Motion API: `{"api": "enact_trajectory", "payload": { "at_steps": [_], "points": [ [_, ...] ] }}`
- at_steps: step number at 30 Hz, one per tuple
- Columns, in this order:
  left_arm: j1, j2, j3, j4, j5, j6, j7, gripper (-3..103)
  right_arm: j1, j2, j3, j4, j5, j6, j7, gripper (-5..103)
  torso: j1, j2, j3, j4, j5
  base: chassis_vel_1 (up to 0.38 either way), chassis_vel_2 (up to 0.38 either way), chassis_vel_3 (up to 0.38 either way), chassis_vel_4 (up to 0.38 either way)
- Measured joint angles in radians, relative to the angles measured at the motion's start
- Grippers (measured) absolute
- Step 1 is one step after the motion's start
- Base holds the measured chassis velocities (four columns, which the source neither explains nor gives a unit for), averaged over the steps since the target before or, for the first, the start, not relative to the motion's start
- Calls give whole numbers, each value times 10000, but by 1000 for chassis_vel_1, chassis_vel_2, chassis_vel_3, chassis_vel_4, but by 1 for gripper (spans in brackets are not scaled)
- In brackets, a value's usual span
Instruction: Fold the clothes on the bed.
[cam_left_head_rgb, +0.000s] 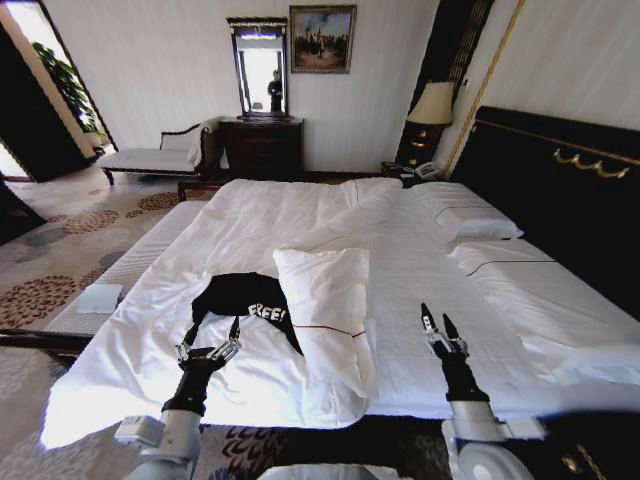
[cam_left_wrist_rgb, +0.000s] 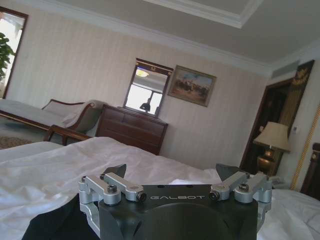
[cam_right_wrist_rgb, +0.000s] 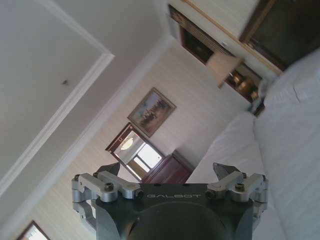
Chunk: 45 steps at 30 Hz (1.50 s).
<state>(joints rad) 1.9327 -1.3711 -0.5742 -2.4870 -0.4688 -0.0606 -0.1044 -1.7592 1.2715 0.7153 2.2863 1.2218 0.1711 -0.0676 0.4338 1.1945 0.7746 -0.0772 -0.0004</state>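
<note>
The clothes are a black T-shirt (cam_left_head_rgb: 240, 297) with white lettering, lying crumpled on the white sheets of the bed (cam_left_head_rgb: 420, 280) near its front edge. A white pillow (cam_left_head_rgb: 325, 305) lies right against the shirt's right side and hides part of it. My left gripper (cam_left_head_rgb: 212, 332) is open just at the shirt's near edge, its fingers pointing level over the bed. From the left wrist, that gripper (cam_left_wrist_rgb: 172, 172) stands open over the sheet, with the dark shirt (cam_left_wrist_rgb: 47, 225) low beside it. My right gripper (cam_left_head_rgb: 436, 320) is open above bare sheet, right of the pillow, and shows open from its own wrist (cam_right_wrist_rgb: 167, 172).
A narrow white-cushioned bench (cam_left_head_rgb: 140, 255) runs along the bed's left side with a small white item (cam_left_head_rgb: 98, 297) on it. More pillows (cam_left_head_rgb: 470, 220) lie by the dark headboard (cam_left_head_rgb: 560, 190). A chaise longue (cam_left_head_rgb: 150, 155), dresser (cam_left_head_rgb: 262, 147) and lamp (cam_left_head_rgb: 432, 104) line the far wall.
</note>
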Motion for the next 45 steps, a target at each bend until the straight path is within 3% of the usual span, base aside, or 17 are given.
{"api": "enact_trajectory", "payload": {
  "at_steps": [3,4,5,8,13,21,23,30,45],
  "points": [
    [402,-594,-120,-137,-163,-100,178,100,1309,-1373,116,40,2040,-1254,1510,100,1,0,1,5,1,0,0,0,0],
    [402,-594,-120,-137,-163,-100,178,100,1309,-1373,116,40,2040,-1254,1510,100,1,0,1,5,1,0,0,0,0],
    [475,-714,-146,-145,-157,-159,228,100,1684,-1799,116,-47,2438,-1553,1847,100,2,0,1,12,-4,0,0,0,0],
    [597,-1207,-275,-152,39,-334,280,100,3052,-2916,-122,-613,3792,-2508,2712,100,1,0,1,4,-1,0,0,0,0],
    [729,-1612,-311,-152,343,-403,294,100,4433,-3469,-967,-1702,4358,-3123,3261,100,2,0,2,2,0,0,0,0,0],
    [1095,-2109,-313,-151,952,-607,260,100,6967,-3767,-2811,-3471,4694,-4000,4067,100,2,-1,1,4,0,0,0,0,0],
    [1141,-2214,-309,-149,1086,-663,237,100,7507,-3739,-3181,-3703,4997,-4466,4427,100,3,-1,1,3,-2,0,0,0,0],
    [1229,-2400,-235,-143,1291,-828,97,100,8970,-3442,-4601,-4685,5062,-5021,5381,100,3,-1,1,4,-4,0,0,0,0],
    [1137,-2384,-222,-86,1520,-882,5,100,10841,-2988,-6375,-5773,4811,-5174,5382,100,3,0,0,3,-5,0,0,0,0]
  ]
}}
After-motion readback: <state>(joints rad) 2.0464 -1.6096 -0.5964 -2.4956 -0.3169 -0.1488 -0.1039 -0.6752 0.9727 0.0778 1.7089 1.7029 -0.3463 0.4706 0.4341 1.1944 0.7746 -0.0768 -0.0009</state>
